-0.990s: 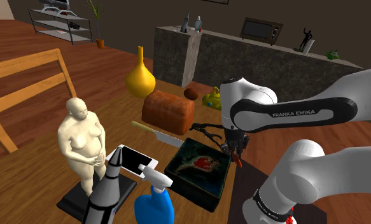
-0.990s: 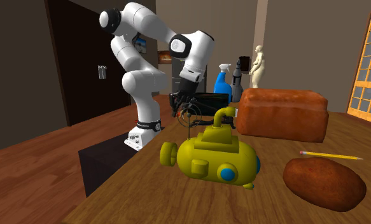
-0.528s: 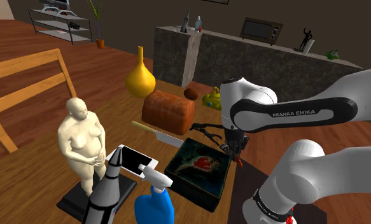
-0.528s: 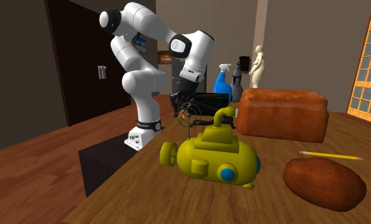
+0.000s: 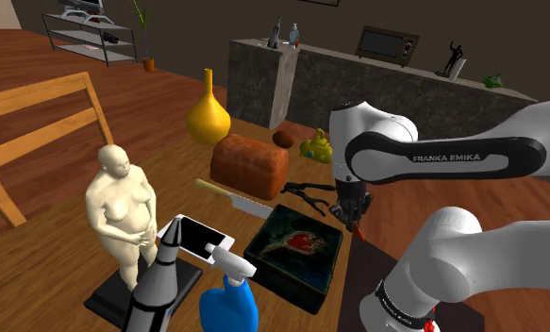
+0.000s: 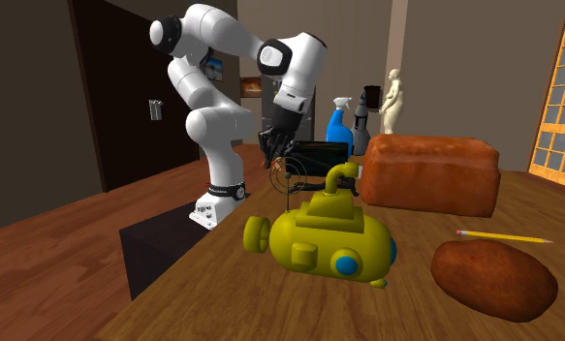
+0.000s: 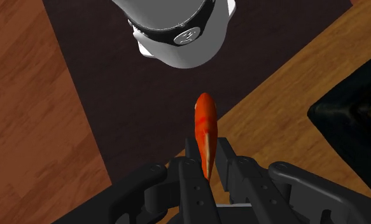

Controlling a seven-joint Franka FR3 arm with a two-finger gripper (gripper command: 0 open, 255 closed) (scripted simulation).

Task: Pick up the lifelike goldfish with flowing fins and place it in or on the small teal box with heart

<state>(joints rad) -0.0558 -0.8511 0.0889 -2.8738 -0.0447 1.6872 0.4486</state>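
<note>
An orange-red goldfish [image 7: 205, 130] is clasped between the black fingers of my gripper [image 7: 206, 156], head pointing away from the hand. It hangs over the table's edge, above the dark stand. In the shoulder view the gripper [image 5: 350, 215] hovers just off the right side of the dark teal box with a red heart [image 5: 294, 247], with a bit of the red fish [image 5: 355, 227] under it. A corner of the box [image 7: 356, 105] lies beside the gripper. In the second exterior view the gripper [image 6: 270, 148] hangs left of the box [image 6: 319, 153].
A brown loaf [image 5: 250, 165], a yellow vase [image 5: 208, 118], a yellow submarine toy [image 6: 319, 237] and a black hand tool lie behind the box. A figurine [image 5: 122, 212], a phone [image 5: 205, 240], a blue spray bottle [image 5: 227, 302] and a knife [image 5: 227, 195] stand on the shoulder view's left.
The hand has risen a little and shifted toward the shoulder view's right, away from the black hand tool, carrying the goldfish. Everything on the table has stayed put.
</note>
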